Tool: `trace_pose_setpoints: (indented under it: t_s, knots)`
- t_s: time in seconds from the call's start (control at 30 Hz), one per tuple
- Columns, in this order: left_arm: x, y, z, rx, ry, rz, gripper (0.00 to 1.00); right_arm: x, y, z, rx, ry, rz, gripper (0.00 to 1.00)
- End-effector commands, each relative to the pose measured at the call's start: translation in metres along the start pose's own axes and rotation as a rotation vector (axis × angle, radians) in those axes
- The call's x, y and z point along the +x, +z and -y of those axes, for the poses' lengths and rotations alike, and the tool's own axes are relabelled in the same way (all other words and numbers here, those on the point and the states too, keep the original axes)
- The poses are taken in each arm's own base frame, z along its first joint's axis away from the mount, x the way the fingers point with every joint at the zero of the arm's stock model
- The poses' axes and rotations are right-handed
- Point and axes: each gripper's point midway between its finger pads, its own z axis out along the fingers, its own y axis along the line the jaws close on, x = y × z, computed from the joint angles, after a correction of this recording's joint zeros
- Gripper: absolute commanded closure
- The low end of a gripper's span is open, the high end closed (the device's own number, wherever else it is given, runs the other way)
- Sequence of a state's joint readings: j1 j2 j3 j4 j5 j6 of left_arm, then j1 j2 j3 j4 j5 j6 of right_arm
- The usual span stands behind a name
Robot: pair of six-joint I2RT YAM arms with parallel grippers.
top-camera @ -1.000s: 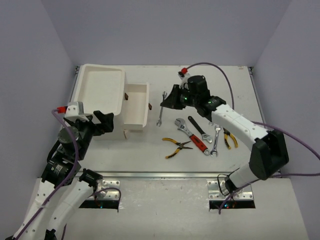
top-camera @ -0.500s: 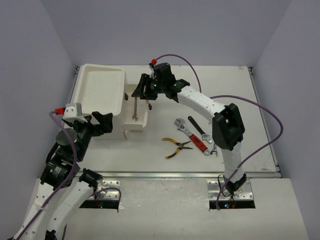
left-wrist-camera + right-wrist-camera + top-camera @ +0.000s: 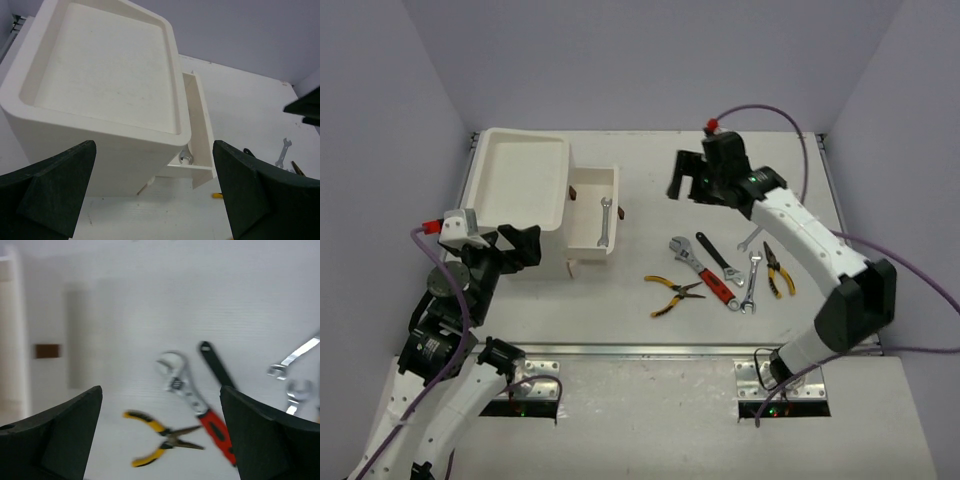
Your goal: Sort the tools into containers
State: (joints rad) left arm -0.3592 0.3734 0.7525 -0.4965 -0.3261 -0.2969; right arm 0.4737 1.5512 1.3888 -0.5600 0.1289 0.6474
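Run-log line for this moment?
left gripper: open, by box | right gripper: open, empty | spanner: in open drawer | other tools: on table

White table top (image 3: 620,320) across the middle, pale lilac far wall (image 3: 650,60), matching left wall (image 3: 380,150) and right wall (image 3: 915,150), metal strip (image 3: 650,349) along the table's near edge, white platform (image 3: 650,420) nearer still, left metal plate (image 3: 542,366) and right metal plate (image 3: 748,372) at its far edge.

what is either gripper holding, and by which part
Nothing is held. The right gripper is open and empty, and the left gripper is open beside the white box. A silver spanner lies loose in the open drawer.
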Motion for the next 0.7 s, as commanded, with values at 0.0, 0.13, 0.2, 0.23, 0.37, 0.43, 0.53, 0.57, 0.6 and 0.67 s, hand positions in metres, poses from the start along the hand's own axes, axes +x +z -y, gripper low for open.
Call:
trace_pose_setpoints:
  t_s: [0.0, 0.13, 0.2, 0.23, 0.37, 0.43, 0.53, 0.57, 0.6, 0.67]
  knots:
    - [-0.014, 0.001, -0.002, -0.020, -0.023, 0.051, 0.00, 0.058, -0.034, 0.141, 0.361, -0.053, -0.068, 0.02]
    - [-0.012, 0.004, 0.000, -0.016, -0.020, 0.038, 0.00, 0.106, -0.043, 0.201, 0.468, 0.012, -0.167, 0.25]
    - [-0.011, 0.004, 0.001, -0.013, -0.017, 0.035, 0.00, 0.119, -0.040, 0.206, 0.455, 0.036, -0.208, 0.31]
    - [-0.011, 0.004, 0.002, -0.009, -0.017, 0.031, 0.00, 0.127, -0.036, 0.210, 0.463, 0.053, -0.236, 0.34]
    - [-0.009, 0.005, 0.004, 0.004, -0.015, 0.025, 0.00, 0.140, -0.022, 0.214, 0.440, 0.087, -0.279, 0.43]
    - [-0.010, 0.004, 0.005, 0.014, -0.016, 0.027, 0.00, 0.146, -0.013, 0.212, 0.414, 0.093, -0.307, 0.45]
    - [-0.009, 0.004, 0.006, 0.020, -0.014, 0.026, 0.00, 0.163, 0.003, 0.208, 0.360, 0.093, -0.360, 0.49]
    - [-0.009, 0.004, 0.007, 0.021, -0.015, 0.026, 0.00, 0.167, 0.007, 0.210, 0.363, 0.093, -0.374, 0.49]
    - [-0.009, 0.004, 0.007, 0.022, -0.014, 0.026, 0.00, 0.171, 0.010, 0.212, 0.371, 0.095, -0.385, 0.51]
    - [-0.009, 0.004, 0.007, 0.024, -0.013, 0.023, 0.00, 0.177, 0.014, 0.218, 0.394, 0.090, -0.409, 0.55]
